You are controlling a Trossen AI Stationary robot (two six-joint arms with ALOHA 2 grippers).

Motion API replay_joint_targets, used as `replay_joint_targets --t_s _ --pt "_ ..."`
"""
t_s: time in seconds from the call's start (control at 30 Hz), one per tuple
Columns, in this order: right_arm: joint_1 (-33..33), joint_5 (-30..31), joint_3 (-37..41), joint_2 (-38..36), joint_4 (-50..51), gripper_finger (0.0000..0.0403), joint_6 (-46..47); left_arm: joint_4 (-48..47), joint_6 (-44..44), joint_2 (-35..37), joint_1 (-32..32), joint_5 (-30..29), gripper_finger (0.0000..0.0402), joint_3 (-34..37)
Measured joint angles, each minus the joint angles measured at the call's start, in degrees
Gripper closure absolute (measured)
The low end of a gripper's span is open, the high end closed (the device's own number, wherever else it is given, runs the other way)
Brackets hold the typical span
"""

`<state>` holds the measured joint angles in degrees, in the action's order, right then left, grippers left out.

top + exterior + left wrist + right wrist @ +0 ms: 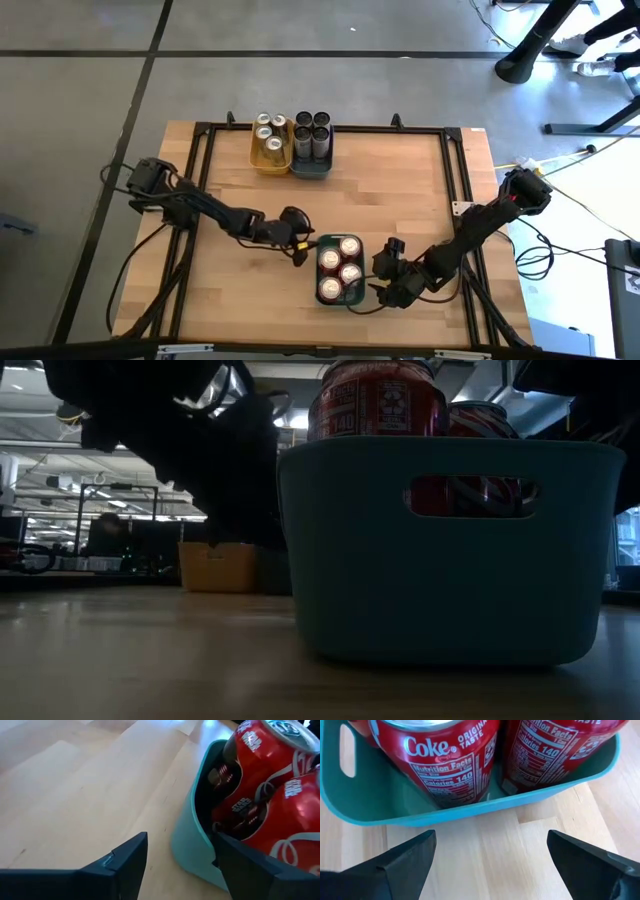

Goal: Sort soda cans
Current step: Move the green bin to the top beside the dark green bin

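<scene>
Four red cylindrical metal soda cans (pixel 340 268) fill the teal plastic tray (pixel 322 247): rigid, smooth, likely slippery; grip mid-body. Both grippers' jaws, left (pixel 300 247) and right (pixel 383 284), stand released beside it.

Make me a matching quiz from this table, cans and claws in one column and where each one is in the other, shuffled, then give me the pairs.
Column one:
1. red Coke cans
2. gold cans
3. dark cans
4. left claw

Column two:
A. in the yellow tray at the table's far edge
B. open, one finger outside and one inside the near teal tray's wall
C. in the teal tray beside the yellow one
D. in the near teal tray, between the two claws

Pairs: 1-D, 2-A, 3-C, 4-B
</scene>
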<state>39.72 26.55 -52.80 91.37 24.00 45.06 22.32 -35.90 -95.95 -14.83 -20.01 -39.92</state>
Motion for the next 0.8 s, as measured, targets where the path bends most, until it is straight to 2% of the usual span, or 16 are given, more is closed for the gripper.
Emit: replay_joint_targets --t_s 0.37,0.47,0.8 --pt "0.00 2.05 0.00 0.00 -0.02 0.0022 0.35 9.13 2.19 -6.28 2.44 -1.35 0.0196 -0.07" --pt "0.00 2.62 0.00 0.00 0.05 0.0022 0.33 11.31 5.13 -7.05 3.79 -2.33 0.0197 -0.05" --pt "0.00 7.47 0.00 0.00 1.85 0.0022 0.20 11.40 12.81 -7.05 9.44 -2.29 0.0197 -0.92"
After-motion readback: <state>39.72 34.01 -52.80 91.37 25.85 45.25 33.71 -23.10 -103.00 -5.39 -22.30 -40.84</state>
